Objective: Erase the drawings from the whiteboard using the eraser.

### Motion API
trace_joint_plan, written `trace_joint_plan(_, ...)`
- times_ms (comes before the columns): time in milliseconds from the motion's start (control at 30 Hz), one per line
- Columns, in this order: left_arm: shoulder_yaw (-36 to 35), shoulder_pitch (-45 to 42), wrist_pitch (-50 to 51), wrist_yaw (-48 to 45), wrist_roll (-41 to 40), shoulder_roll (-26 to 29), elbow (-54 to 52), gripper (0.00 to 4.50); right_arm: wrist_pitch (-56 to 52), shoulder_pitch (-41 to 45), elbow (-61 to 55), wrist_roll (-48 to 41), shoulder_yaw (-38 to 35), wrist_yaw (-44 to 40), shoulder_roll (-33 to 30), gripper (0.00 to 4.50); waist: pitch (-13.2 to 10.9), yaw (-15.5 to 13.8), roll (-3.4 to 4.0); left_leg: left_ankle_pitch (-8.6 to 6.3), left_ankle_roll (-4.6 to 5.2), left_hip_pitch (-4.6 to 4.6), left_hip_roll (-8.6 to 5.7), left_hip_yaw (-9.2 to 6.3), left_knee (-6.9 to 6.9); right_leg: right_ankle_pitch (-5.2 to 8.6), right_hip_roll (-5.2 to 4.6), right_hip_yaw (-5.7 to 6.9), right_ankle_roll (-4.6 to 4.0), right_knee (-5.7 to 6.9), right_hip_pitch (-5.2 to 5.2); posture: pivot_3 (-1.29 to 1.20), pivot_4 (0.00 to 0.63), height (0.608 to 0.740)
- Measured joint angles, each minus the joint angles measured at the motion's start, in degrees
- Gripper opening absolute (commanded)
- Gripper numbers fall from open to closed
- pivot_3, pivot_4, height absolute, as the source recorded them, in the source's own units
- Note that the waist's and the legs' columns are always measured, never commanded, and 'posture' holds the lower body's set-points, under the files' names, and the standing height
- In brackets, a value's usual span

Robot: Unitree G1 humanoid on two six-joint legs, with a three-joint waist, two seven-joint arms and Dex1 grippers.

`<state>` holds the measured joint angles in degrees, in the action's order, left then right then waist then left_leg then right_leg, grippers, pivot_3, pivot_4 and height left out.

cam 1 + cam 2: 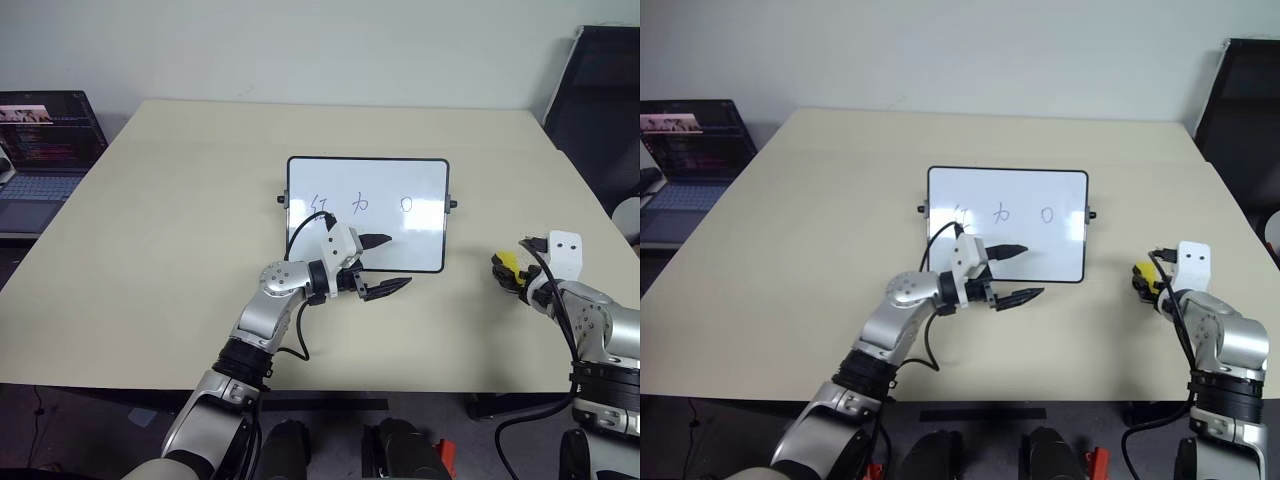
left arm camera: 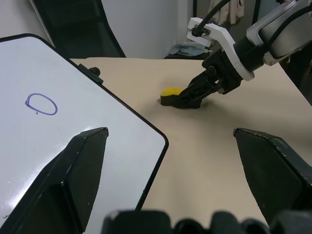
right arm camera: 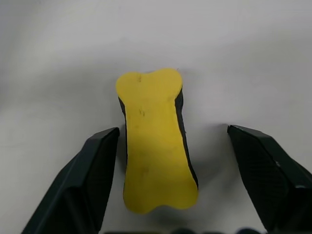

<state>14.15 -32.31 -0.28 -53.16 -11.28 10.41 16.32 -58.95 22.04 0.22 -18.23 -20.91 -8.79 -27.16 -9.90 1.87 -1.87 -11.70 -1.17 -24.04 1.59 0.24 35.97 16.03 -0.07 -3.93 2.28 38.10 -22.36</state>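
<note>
From the head, the whiteboard (image 1: 367,214) lies mid-table (image 1: 180,200) with the drawings (image 1: 362,204) intact; the left gripper (image 1: 383,264) hovers spread at its near edge. Off to the right, the right gripper (image 1: 1148,280) sits at the eraser (image 1: 1146,271). Left wrist: eraser on the table, well clear of the board. Right wrist: fingers (image 3: 92,180) released, straddling the yellow eraser, one side near, the other with a gap

Whiteboard (image 1: 1040,190) mid-table (image 1: 790,250), drawings (image 1: 1000,213) intact — eraser (image 1: 1143,273) at right gripper (image 1: 1148,285).
</note>
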Motion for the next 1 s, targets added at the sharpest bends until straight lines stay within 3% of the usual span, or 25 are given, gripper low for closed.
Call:
trace_joint_plan(300,0.00,0.00,0.00,0.00,0.00,0.11,0.00,4.50,0.02,0.68,0.46,0.01,-0.01,0.25,0.37,3.71,0.00,0.02,0.00,0.00,0.00,0.01,0.00,0.00,0.00,0.00,0.00,0.00,0.00,0.01,0.00,0.00,0.150,0.740)
trace_joint_plan(400,0.00,0.01,0.00,0.01,0.00,0.10,0.00,4.50,0.36,1.22,1.01,-0.01,-0.09,0.25,0.86,3.13,0.00,0.01,0.00,0.00,0.00,0.01,0.00,0.00,0.00,0.00,0.00,0.00,0.00,0.01,0.00,0.00,0.150,0.740)
trace_joint_plan(600,0.00,0.02,0.00,0.03,0.00,0.09,0.00,4.50,0.97,1.58,1.67,-0.03,-0.09,0.13,1.08,1.14,0.00,0.01,0.00,0.00,0.00,0.01,0.00,0.00,0.00,-0.01,0.00,0.00,-0.01,0.01,0.00,0.00,0.150,0.740)
trace_joint_plan(1000,0.00,0.09,0.00,0.08,0.01,0.01,0.00,4.50,1.00,1.97,1.76,-0.11,-0.09,0.15,1.45,1.12,0.00,0.01,0.00,0.00,0.00,0.01,0.00,0.00,0.00,-0.01,0.00,0.00,-0.02,0.01,0.00,0.00,0.150,0.740)
